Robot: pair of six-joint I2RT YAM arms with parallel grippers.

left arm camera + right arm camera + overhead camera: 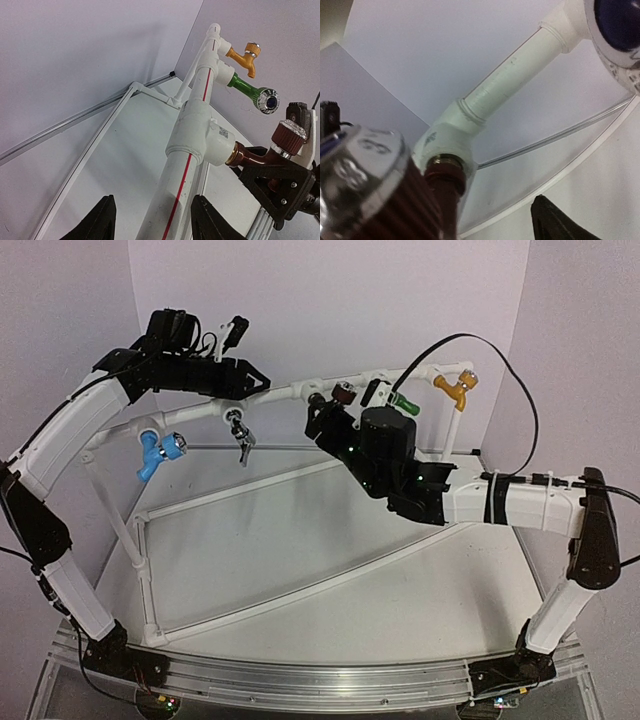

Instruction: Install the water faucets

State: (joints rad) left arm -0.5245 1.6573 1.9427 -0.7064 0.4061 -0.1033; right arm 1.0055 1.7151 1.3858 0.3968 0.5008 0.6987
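One frame (290, 392) carries five: blue faucet (150, 455), chrome faucet (240, 435), brown faucet (343, 395), green faucet (403, 400), orange faucet (455, 388). Left claw (152, 212) apart astride the pipe (185, 165); right claw (320, 412) apart at the brown faucet.

Stands up with the left arm (75, 425) from its near base, bends at the elbow and reaches inward, left gripper (258, 381) pointing right, fingers (102, 220) parted. Stands likewise with the right arm (520, 502), folded leftward at the elbow, right gripper (322, 418) aimed up-left, jaws apart.
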